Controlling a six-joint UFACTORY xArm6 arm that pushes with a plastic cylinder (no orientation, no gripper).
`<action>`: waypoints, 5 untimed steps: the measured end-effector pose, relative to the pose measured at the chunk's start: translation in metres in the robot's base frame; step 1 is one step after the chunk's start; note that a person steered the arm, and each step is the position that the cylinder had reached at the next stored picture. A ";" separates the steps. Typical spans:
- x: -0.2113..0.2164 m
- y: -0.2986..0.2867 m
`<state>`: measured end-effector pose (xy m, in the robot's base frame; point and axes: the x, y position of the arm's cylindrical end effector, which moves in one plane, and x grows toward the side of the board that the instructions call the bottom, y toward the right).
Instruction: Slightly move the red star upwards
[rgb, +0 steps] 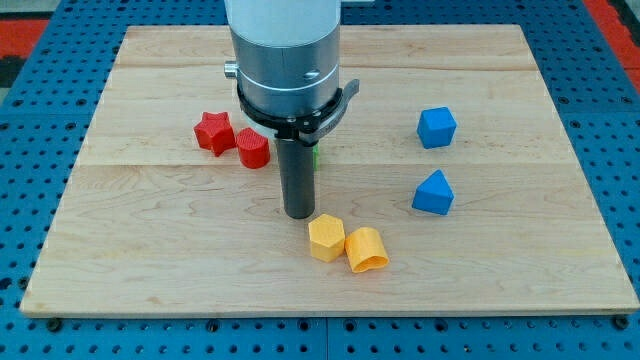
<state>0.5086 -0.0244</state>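
Note:
The red star (212, 132) lies on the wooden board (150, 230) at the view's left of centre. A red cylinder-like block (253, 149) touches it on its right. My tip (299, 214) rests on the board to the right of and below both red blocks, apart from them. It stands just above and left of a yellow hexagonal block (326, 238). A green block (316, 154) is mostly hidden behind the rod.
A yellow arch-shaped block (367, 250) touches the yellow hexagonal block on its right. A blue cube (436, 127) and a blue wedge-like block (433, 193) lie at the view's right. The arm's grey body (285, 55) covers the board's top centre.

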 end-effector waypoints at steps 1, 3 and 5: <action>0.000 0.002; 0.000 -0.012; 0.000 -0.013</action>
<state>0.5082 -0.0370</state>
